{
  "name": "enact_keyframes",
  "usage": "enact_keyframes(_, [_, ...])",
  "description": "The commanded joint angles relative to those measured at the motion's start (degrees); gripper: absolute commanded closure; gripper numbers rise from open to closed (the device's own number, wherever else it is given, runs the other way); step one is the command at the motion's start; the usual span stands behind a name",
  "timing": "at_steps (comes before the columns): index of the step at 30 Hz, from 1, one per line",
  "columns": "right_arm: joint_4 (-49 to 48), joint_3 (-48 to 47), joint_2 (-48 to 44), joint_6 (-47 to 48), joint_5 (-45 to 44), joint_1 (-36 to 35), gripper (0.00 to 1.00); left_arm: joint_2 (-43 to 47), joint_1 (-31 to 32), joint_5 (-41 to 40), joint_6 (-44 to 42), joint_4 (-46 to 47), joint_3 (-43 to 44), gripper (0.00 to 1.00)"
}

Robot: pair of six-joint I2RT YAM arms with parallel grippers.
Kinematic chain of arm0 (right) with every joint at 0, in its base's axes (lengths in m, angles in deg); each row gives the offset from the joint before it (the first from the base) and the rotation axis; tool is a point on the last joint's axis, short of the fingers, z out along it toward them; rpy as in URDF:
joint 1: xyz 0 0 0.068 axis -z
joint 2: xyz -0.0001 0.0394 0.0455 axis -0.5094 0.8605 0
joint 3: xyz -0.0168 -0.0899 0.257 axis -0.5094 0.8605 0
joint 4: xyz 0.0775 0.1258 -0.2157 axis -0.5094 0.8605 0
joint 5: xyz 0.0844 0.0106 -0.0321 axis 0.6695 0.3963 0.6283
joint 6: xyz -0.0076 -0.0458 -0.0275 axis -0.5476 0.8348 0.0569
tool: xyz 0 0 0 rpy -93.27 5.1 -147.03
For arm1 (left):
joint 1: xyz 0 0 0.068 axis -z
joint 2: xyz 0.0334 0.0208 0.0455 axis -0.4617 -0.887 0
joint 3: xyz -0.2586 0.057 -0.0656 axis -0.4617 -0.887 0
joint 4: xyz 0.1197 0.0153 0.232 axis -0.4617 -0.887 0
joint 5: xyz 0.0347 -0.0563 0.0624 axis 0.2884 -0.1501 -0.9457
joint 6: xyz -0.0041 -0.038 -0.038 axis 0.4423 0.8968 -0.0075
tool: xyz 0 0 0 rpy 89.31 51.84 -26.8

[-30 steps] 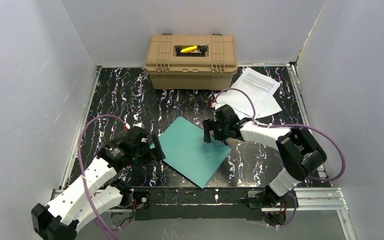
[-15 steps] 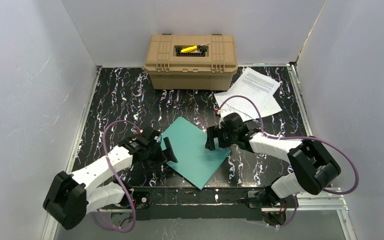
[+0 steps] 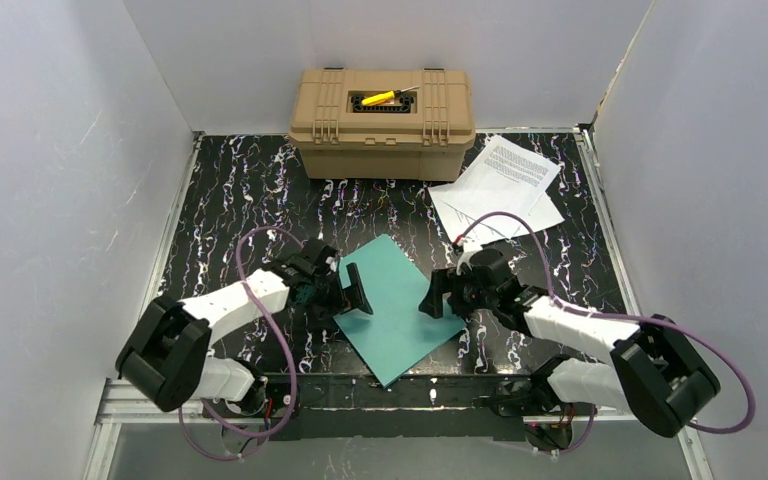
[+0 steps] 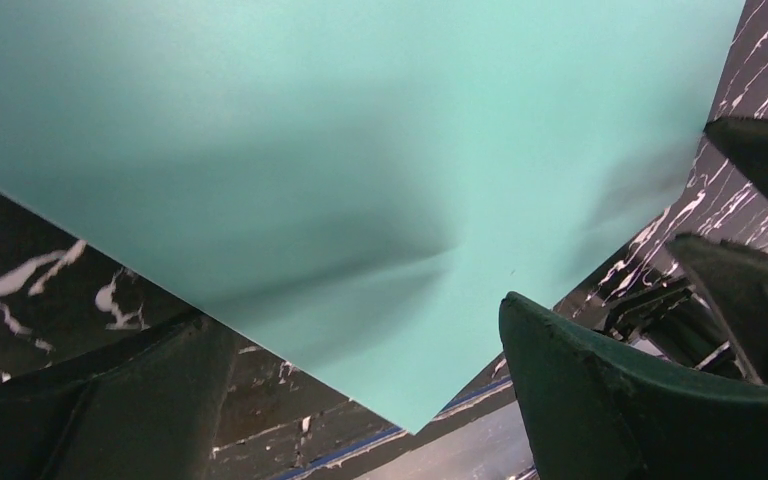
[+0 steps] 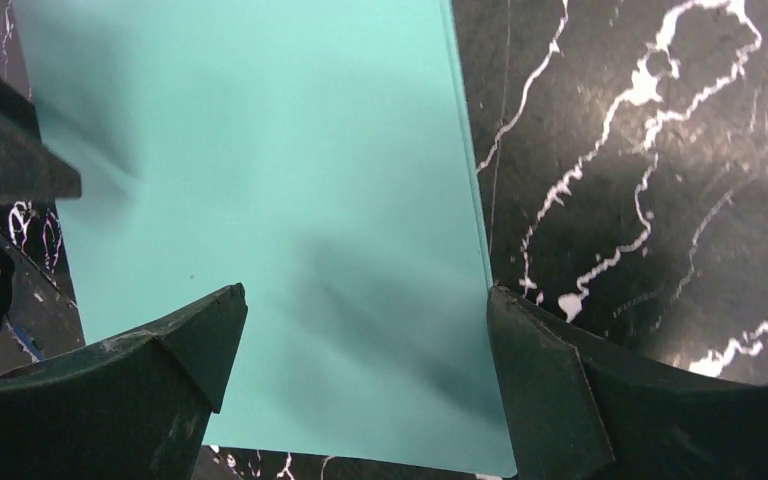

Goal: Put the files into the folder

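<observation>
Folder [image 3: 400, 315] lies between the spread left tool [image 3: 343, 300] and spread right tool [image 3: 445, 308], files [image 3: 505, 185] well apart.

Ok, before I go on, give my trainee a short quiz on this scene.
1. True or false: the white printed paper sheets already lie inside the flat teal folder.
2. What rests on top of the tan plastic case? A) a yellow tool B) the sheets C) the folder
3. Fill in: the left jaws and the right jaws both stand ____, one on each side of the folder.
Key: 1 false, they lie on the table's far right; 2 A; 3 open.
</observation>
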Motion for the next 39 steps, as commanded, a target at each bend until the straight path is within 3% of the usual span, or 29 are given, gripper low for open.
enact_keyframes(1, [5.00, 4.96, -4.10, -6.00, 2.58, -0.78, 0.01, -5.27, 0.26, 1.67, -4.89, 5.03, 5.63, 0.02])
enact_keyframes(14, [10.64, 11.01, -15.93, -11.87, -2.50, -1.24, 0.01, -18.97, -1.11, -0.45, -12.85, -1.41, 23.39, 0.02])
enact_keyframes(20, [13.24, 10.59, -17.37, -12.61, -5.38, -1.18, 0.01, -20.30, -3.28, -0.75, -14.14, -4.02, 26.38, 0.02])
enact_keyframes(29, [21.31, 3.49, -19.63, -10.33, -11.81, -1.23, 0.01, -13.26, -3.61, -7.28, -15.69, -12.97, 24.56, 0.02])
enact_keyframes(35, [23.01, 0.44, -19.31, -9.41, -11.39, -1.21, 0.01, -7.04, -3.61, -3.95, -14.54, -13.60, 17.88, 0.02])
enact_keyframes(39, [22.99, -0.41, -19.16, -9.33, -10.54, -1.20, 0.01, -2.86, -3.61, -2.15, -13.30, -13.62, 12.86, 0.09])
